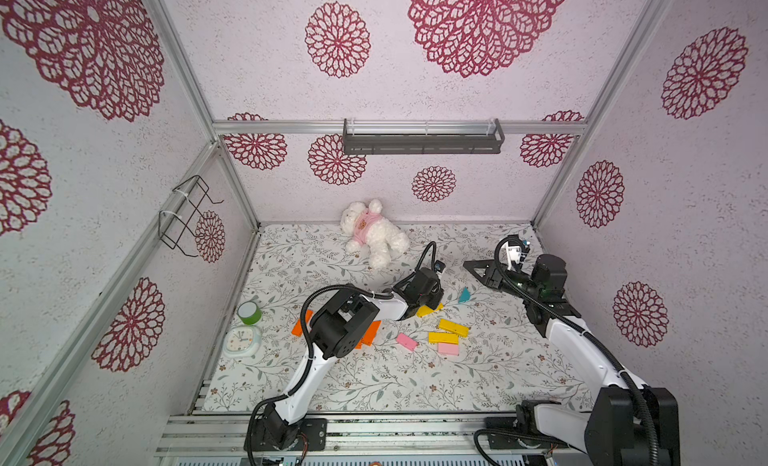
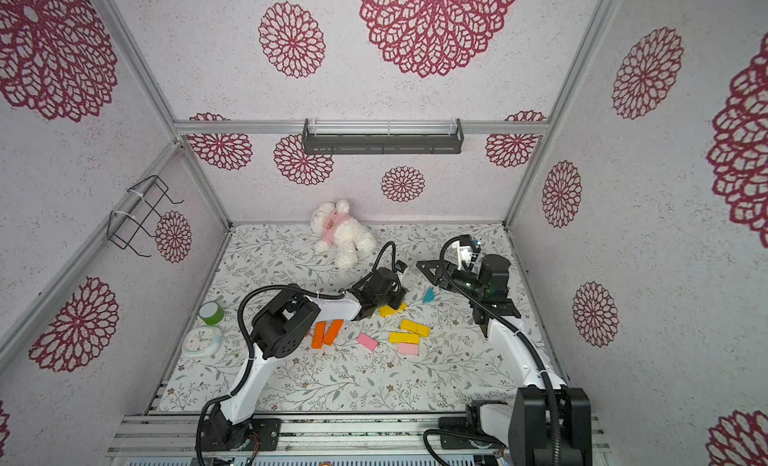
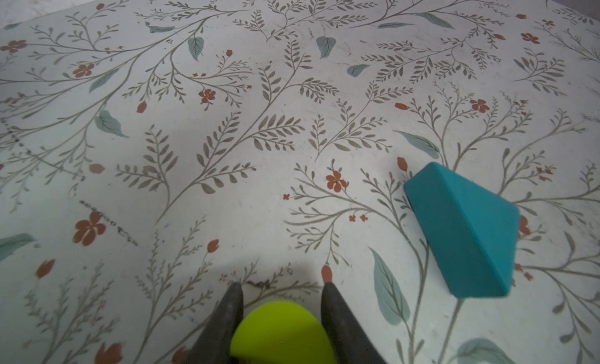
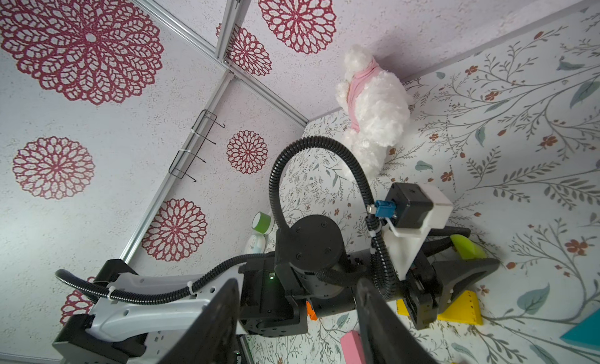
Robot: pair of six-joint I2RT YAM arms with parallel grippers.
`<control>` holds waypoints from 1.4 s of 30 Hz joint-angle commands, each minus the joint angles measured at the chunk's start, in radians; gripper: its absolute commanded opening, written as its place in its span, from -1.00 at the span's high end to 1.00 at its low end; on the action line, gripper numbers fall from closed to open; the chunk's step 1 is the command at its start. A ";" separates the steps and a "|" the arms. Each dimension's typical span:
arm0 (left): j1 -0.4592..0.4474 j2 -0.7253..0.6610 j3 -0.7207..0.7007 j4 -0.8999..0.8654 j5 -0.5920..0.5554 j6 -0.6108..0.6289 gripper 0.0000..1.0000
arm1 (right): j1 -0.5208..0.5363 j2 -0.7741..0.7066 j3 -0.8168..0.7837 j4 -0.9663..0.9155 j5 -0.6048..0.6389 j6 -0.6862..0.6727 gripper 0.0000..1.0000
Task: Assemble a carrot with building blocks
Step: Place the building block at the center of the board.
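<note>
lime-green cylinder (image 3: 282,333) pinched between left gripper (image 3: 281,287) jaws, near teal triangle (image 3: 461,229) | left arm (image 1: 316,360) stretched forward, wrist bent down | right gripper (image 4: 297,282) jaws spread, empty, raised beyond the teal triangle | right arm (image 1: 582,347) extended, wrist turned toward the left arm

The cylinder (image 3: 281,333) is lime-green, the triangle (image 3: 461,229) teal, the tabletop (image 3: 227,118) white with grey leafy sprigs.

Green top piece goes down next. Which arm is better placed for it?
Left. The left gripper is shut on the lime-green block, low over the table beside the teal triangle. The right gripper is open and empty, farther back.
</note>
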 commanded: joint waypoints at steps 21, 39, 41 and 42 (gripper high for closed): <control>-0.019 -0.010 -0.040 -0.021 -0.035 0.030 -0.12 | -0.004 -0.078 0.005 -0.010 -0.005 -0.026 -0.20; -0.021 -0.203 -0.017 -0.077 -0.013 0.136 -0.28 | -0.012 -0.138 0.072 -0.103 0.045 -0.059 -0.24; -0.008 -0.251 -0.023 -0.092 -0.004 0.132 -0.28 | -0.012 -0.147 0.096 -0.148 0.077 -0.078 -0.24; 0.003 -0.279 -0.027 -0.103 0.002 0.125 -0.27 | -0.013 -0.150 0.111 -0.182 0.104 -0.092 -0.23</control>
